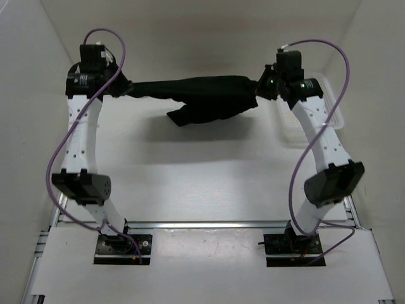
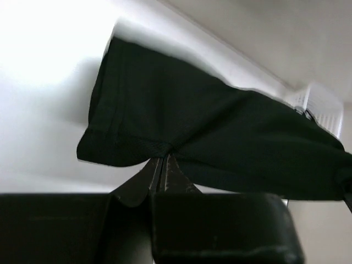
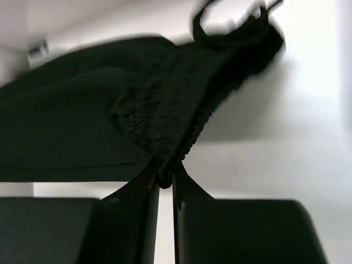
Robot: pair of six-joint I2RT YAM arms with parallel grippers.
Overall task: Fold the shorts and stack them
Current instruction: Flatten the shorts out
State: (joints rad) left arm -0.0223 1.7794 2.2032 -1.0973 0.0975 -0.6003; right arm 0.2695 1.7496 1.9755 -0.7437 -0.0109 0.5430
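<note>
The black shorts hang stretched in the air between my two grippers at the far side of the table, with a loose part drooping below the middle. My left gripper is shut on a leg hem end of the shorts, pinched at the fingertips. My right gripper is shut on the gathered waistband, held between its fingers. A drawstring loop dangles past the waistband in the right wrist view.
A clear plastic bin stands at the far right, under my right arm; it also shows in the left wrist view. White walls close in the table on the left, right and back. The shorts cast a shadow on the table.
</note>
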